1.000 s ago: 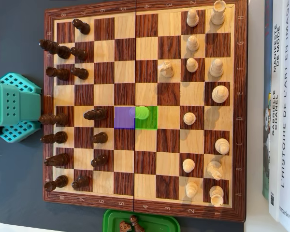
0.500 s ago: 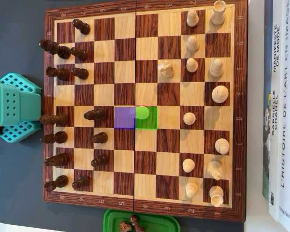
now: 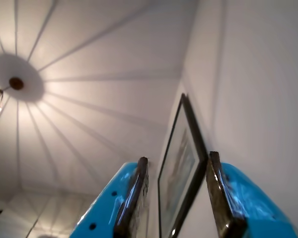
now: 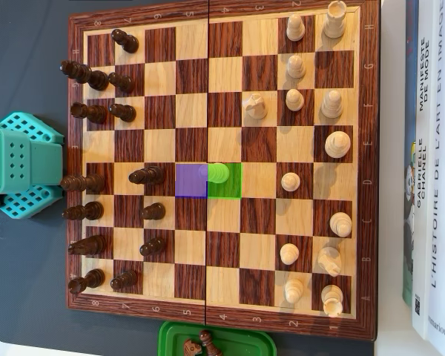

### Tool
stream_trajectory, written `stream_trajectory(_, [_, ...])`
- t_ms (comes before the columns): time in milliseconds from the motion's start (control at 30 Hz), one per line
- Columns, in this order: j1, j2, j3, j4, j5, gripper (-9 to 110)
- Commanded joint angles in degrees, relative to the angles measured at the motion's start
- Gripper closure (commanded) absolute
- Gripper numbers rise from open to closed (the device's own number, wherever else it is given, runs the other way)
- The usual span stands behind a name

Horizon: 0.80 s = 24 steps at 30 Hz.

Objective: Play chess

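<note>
In the overhead view a wooden chessboard (image 4: pixel 221 15) lies flat, with dark pieces (image 4: pixel 145 176) on its left side and light pieces (image 4: pixel 291 181) on its right. One centre square is tinted purple (image 4: pixel 189 185). The square to its right is tinted green (image 4: pixel 226 189), and a pawn (image 4: pixel 219 173) stands on it. In the wrist view my gripper (image 3: pixel 178 157) points up at the ceiling. Its blue jaws with dark pads (image 3: pixel 134 193) stand well apart and hold nothing. The gripper itself is out of the overhead view; only the teal arm base (image 4: pixel 22 165) shows.
A green tray (image 4: pixel 216 340) with captured dark pieces (image 4: pixel 200 345) sits below the board. Books (image 4: pixel 430 170) lie along the right edge. In the wrist view a framed picture (image 3: pixel 181 168) hangs on the wall and a lamp mount (image 3: pixel 16 83) is on the ceiling.
</note>
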State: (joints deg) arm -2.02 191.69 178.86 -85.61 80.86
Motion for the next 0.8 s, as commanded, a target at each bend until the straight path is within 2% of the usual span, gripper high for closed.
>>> stream_trajectory(0, [-0.18,0.18,-0.18,-2.64,0.26,84])
stream_trajectory(500, [-0.09,0.09,2.2,-17.67,-0.18,84])
stream_trajectory(767, [-0.09,0.18,2.2,-17.84,0.0,84])
